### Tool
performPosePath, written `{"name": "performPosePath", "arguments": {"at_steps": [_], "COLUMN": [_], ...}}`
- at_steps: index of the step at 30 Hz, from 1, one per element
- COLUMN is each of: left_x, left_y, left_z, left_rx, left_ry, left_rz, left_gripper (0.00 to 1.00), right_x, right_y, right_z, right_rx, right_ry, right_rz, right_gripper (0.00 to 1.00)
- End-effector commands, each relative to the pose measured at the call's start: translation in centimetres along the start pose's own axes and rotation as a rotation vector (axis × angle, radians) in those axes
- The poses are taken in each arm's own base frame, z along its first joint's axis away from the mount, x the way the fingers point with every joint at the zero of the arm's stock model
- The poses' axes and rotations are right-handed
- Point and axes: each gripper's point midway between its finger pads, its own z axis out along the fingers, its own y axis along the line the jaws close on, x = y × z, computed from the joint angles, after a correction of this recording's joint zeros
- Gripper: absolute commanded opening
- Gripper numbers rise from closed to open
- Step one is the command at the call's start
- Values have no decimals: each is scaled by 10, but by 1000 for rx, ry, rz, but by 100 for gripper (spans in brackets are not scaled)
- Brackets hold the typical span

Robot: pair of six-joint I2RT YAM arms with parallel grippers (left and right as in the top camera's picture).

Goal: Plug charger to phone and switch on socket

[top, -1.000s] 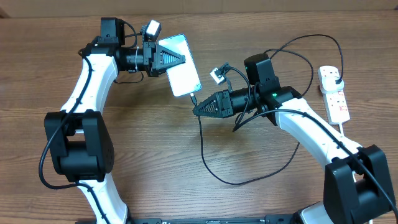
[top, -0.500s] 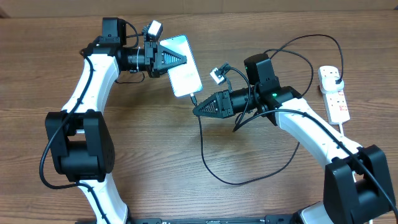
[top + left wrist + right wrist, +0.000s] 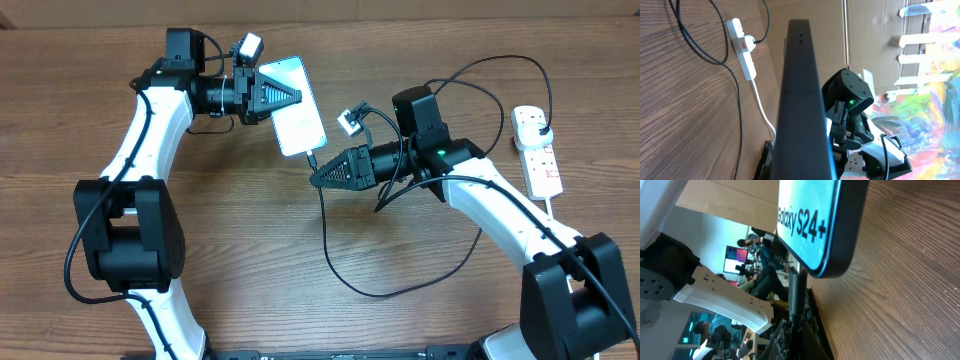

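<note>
My left gripper (image 3: 290, 95) is shut on the phone (image 3: 295, 118) and holds it tilted above the table; its dark edge fills the left wrist view (image 3: 802, 100). My right gripper (image 3: 318, 175) is shut on the charger connector (image 3: 312, 159), whose tip sits at the phone's lower edge. In the right wrist view the connector (image 3: 796, 287) stands just under the light blue "Galaxy S24+" screen (image 3: 812, 220). The black cable (image 3: 400, 285) loops over the table to the white plug (image 3: 541, 131) in the white socket strip (image 3: 537, 150), which also shows in the left wrist view (image 3: 742, 47).
The socket's thick white cord (image 3: 560, 215) runs down the right side past my right arm. The black cable loop lies across the table's front middle. A cardboard wall (image 3: 400, 10) lines the back edge.
</note>
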Motion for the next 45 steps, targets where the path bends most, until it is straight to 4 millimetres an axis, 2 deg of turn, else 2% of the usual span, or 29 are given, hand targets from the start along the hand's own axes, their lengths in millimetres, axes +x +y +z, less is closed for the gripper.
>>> {"name": "performPosePath", "arguments": {"at_steps": [1, 14, 25, 41, 45], "left_x": [1, 1, 1, 1, 1], "left_y": [-15, -15, -15, -15, -15], "left_z": [3, 3, 3, 2, 2], "left_rx": [50, 50, 50, 49, 49], "left_ry": [20, 20, 20, 18, 18], "left_rz": [11, 10, 11, 11, 10], "left_gripper": [4, 4, 4, 4, 4], "right_x": [2, 1, -4, 3, 4], "right_y": [9, 6, -1, 0, 6], "right_z": [4, 6, -1, -1, -1], "right_rx": [-16, 8, 36, 24, -10], "right_ry": [12, 7, -20, 2, 12], "right_rz": [-37, -40, -35, -47, -95], "right_gripper": [4, 4, 4, 4, 4]}}
